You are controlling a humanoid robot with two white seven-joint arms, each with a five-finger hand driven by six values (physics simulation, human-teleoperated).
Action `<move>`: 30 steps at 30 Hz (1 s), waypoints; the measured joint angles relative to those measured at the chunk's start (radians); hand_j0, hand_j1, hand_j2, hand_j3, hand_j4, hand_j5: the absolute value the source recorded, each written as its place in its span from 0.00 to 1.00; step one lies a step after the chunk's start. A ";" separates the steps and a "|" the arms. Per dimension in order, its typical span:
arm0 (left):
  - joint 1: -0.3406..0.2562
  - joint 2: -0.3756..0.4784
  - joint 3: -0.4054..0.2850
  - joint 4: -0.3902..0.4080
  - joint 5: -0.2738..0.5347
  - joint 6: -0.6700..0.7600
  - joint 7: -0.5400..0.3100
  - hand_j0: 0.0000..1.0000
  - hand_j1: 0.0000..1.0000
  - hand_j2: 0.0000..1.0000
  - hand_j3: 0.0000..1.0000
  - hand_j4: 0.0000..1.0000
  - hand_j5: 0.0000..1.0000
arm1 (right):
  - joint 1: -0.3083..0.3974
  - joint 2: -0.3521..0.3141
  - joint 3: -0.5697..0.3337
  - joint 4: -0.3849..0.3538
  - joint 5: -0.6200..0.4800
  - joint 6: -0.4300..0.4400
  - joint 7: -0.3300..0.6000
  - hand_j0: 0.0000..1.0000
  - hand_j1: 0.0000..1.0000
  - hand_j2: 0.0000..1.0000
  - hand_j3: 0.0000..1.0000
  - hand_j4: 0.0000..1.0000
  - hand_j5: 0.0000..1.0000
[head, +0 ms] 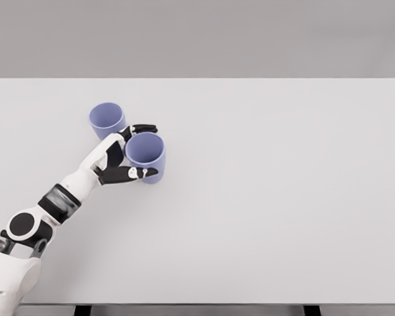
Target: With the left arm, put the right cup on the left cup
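Two lavender-blue cups stand upright on the white table [263, 197]. The left cup [106, 119] is at the upper left; the right cup [146, 157] stands just below and to its right, apart from it. My left hand [142, 150] comes in from the lower left and wraps the right cup: black fingers [143, 129] curl around its far side and the thumb [128, 174] lies along its near side. The cup's base looks to rest on the table. The right arm does not show.
The table's front edge runs along the bottom of the view, with dark legs showing under it. A grey wall stands behind the table's far edge.
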State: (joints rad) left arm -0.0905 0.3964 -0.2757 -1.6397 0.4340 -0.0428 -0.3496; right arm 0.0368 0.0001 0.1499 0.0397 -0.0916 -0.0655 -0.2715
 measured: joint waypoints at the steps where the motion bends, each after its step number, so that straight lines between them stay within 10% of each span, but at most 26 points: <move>1: 0.000 0.001 0.000 -0.011 0.001 0.008 0.000 0.76 0.76 0.76 0.76 0.76 0.76 | 0.000 0.000 0.000 0.000 0.000 0.000 0.000 1.00 1.00 1.00 1.00 1.00 1.00; 30: -0.051 0.007 0.042 -0.119 0.016 0.087 0.001 0.73 0.73 0.73 0.73 0.73 0.73 | 0.000 0.000 0.000 0.000 0.000 0.000 0.000 1.00 1.00 1.00 1.00 1.00 1.00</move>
State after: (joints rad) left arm -0.1411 0.4034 -0.2337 -1.7588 0.4503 0.0446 -0.3490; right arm 0.0368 0.0001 0.1503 0.0397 -0.0914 -0.0655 -0.2715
